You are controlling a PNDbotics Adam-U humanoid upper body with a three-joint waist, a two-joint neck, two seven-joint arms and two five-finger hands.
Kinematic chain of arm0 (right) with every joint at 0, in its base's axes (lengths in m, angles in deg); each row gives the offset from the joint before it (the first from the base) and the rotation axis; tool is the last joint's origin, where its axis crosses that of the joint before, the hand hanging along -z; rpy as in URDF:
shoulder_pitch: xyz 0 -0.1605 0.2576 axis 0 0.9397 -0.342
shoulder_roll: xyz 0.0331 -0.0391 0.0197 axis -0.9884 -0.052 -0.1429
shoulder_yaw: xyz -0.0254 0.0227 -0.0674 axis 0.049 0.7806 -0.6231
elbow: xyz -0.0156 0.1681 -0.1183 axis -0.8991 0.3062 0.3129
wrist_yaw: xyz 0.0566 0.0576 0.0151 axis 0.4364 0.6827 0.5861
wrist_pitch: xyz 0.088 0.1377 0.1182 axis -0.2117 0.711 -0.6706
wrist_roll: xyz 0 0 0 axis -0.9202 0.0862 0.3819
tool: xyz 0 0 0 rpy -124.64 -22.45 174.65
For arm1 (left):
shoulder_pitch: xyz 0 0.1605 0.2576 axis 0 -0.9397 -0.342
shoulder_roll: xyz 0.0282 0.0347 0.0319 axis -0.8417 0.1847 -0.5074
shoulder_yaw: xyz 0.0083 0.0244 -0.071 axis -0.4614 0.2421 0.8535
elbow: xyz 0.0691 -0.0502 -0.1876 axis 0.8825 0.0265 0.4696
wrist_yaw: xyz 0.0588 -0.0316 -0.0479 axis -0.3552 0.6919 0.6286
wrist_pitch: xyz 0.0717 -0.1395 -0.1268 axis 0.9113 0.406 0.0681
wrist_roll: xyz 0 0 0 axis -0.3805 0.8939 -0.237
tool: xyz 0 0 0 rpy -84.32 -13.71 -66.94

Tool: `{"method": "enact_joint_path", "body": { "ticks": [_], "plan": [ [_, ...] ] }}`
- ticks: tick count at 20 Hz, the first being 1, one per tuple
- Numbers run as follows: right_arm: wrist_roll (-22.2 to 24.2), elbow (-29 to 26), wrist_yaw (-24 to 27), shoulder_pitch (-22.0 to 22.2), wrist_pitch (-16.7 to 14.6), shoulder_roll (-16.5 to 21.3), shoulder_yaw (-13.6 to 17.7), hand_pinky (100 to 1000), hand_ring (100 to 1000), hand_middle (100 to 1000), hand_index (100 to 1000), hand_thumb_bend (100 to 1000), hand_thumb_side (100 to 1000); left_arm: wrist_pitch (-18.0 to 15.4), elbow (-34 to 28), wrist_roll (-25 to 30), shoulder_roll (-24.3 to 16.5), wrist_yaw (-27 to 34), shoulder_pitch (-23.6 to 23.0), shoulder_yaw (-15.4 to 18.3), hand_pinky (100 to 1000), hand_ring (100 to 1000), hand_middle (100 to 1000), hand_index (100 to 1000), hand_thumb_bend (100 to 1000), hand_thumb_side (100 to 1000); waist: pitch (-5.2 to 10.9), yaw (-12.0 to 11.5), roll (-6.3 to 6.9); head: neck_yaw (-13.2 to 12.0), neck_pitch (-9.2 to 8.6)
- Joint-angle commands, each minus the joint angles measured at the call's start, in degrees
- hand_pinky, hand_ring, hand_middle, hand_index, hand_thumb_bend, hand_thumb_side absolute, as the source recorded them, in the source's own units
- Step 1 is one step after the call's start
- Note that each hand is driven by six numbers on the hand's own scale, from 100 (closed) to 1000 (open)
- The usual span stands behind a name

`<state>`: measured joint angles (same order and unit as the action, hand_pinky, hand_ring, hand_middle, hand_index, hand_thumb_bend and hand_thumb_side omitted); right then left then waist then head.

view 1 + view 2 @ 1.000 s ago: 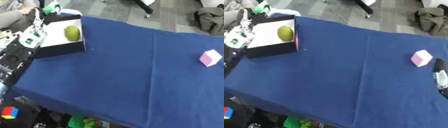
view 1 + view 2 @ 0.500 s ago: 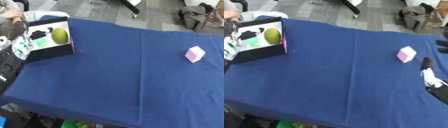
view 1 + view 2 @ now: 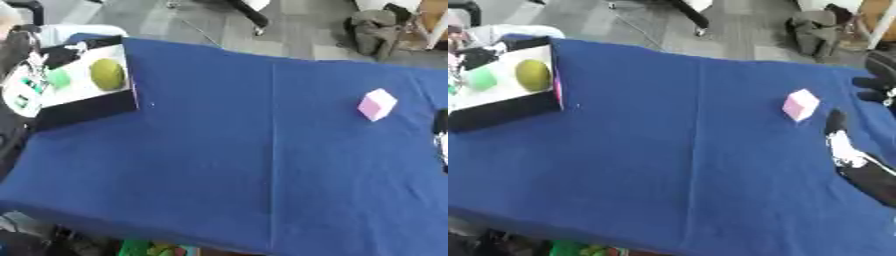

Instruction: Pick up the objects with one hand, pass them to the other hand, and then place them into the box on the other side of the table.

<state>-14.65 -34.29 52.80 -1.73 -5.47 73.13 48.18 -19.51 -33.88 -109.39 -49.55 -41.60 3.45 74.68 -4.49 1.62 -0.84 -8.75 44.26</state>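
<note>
A pink cube [image 3: 801, 104] lies on the blue table [image 3: 236, 150] at the right. My right hand [image 3: 838, 131] comes in from the right edge, open, with dark fingers [image 3: 876, 83] spread above and its thumb just right of the cube, not touching it. At the far left stands a black box [image 3: 87, 107] with a white inside. It holds a yellow-green round fruit [image 3: 107, 74] and a small green thing [image 3: 59, 78]. My left hand [image 3: 24, 90] shows blurred at the box's left side.
A dark bag [image 3: 381, 25] and a chair base [image 3: 252, 7] stand on the grey floor beyond the table's far edge. Green things [image 3: 153, 247] show below the front edge. Wide blue cloth lies between the box and the cube.
The camera has tilted, shifting the whole picture. My right hand has come in from the right edge and moved closer to the pink cube. The cube and box stay put.
</note>
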Motion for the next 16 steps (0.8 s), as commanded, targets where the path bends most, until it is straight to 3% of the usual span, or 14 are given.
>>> {"method": "enact_joint_path", "body": {
  "ticks": [1, 5, 7, 9, 12, 16],
  "plan": [
    [2.5, -0.9, 0.2, -1.3, 2.5, 4.7, 1.2, 764, 830, 928, 936, 155, 576, -6.2, -15.5, 2.7, 0.2, 12.7, -1.4, -2.2, 876, 925, 789, 817, 643, 618, 1.04, -0.3, 0.09, 5.6, -0.14],
    [7.1, 2.8, 0.0, -3.6, 5.5, 10.8, 2.2, 783, 851, 933, 942, 194, 611, -10.7, -32.3, 11.0, 3.0, 23.9, -4.5, -6.1, 858, 892, 758, 803, 625, 599, 0.98, -1.1, -0.03, 17.2, -0.14],
    [9.4, 6.2, 0.2, -5.1, 6.0, 13.8, 2.3, 797, 866, 940, 925, 195, 664, -11.8, -37.8, 15.4, 5.0, 28.1, -5.4, -7.5, 847, 873, 738, 799, 612, 595, 1.0, -1.6, -0.16, 23.2, -0.14],
    [12.2, 10.2, 0.3, -7.1, 6.3, 16.4, 2.2, 809, 878, 949, 938, 200, 696, -11.9, -41.1, 17.7, 7.0, 32.1, -6.0, -8.8, 843, 861, 720, 788, 615, 595, 1.03, -2.0, -0.31, 27.4, -0.14],
    [14.4, 19.0, 0.7, -11.6, 7.2, 18.5, 2.1, 814, 890, 957, 940, 190, 713, -11.7, -44.1, 20.0, 10.7, 36.8, -6.8, -10.7, 839, 843, 694, 782, 621, 591, 0.98, -3.0, -0.49, 31.5, -0.14],
    [13.3, 32.6, 0.3, -18.6, 8.4, 17.3, 2.7, 818, 900, 959, 932, 159, 731, -10.7, -45.6, 22.0, 13.8, 39.2, -7.4, -12.8, 830, 822, 662, 767, 598, 623, 0.35, -4.8, -0.67, 35.4, -0.14]
  ]
}}
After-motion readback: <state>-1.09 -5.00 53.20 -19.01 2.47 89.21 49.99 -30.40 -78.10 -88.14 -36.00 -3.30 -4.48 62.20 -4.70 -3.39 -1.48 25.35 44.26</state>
